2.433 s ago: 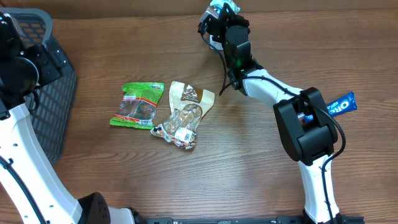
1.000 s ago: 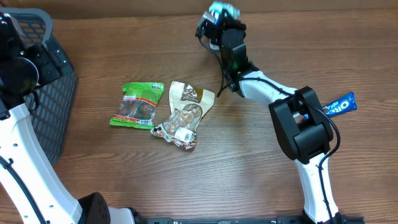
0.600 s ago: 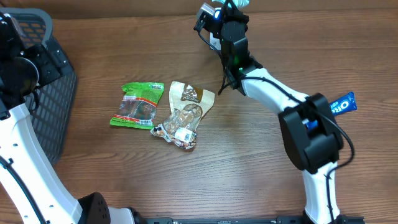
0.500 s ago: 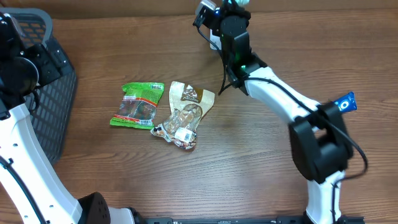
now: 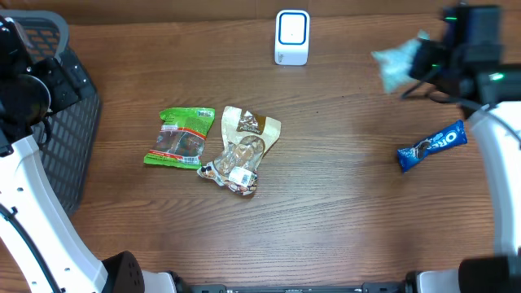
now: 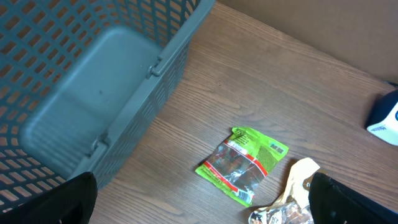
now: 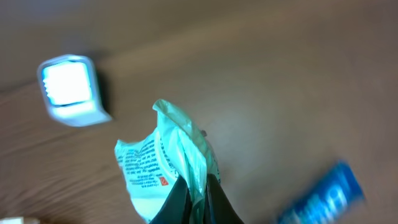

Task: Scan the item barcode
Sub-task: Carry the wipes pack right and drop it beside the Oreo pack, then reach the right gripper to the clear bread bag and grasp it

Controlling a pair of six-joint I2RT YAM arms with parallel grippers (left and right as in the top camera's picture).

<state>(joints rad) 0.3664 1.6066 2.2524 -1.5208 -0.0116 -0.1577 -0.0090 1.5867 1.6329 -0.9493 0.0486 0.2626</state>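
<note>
packet (image 7: 163, 163), pale green, tight in right gripper (image 7: 194, 190) — left gripper (image 6: 200, 186) wide apart, empty

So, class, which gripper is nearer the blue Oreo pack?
Right. The right gripper, shut on a pale green packet, is just beyond the Oreo pack; the left gripper is far across by the basket.

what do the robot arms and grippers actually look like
Both arms have smooth white links and bulky black joint housings: the left arm and the right arm alike. The right wrist block is black, with a small green light and thin black cables beside it. The left fingers and right fingers are plain black.
</note>
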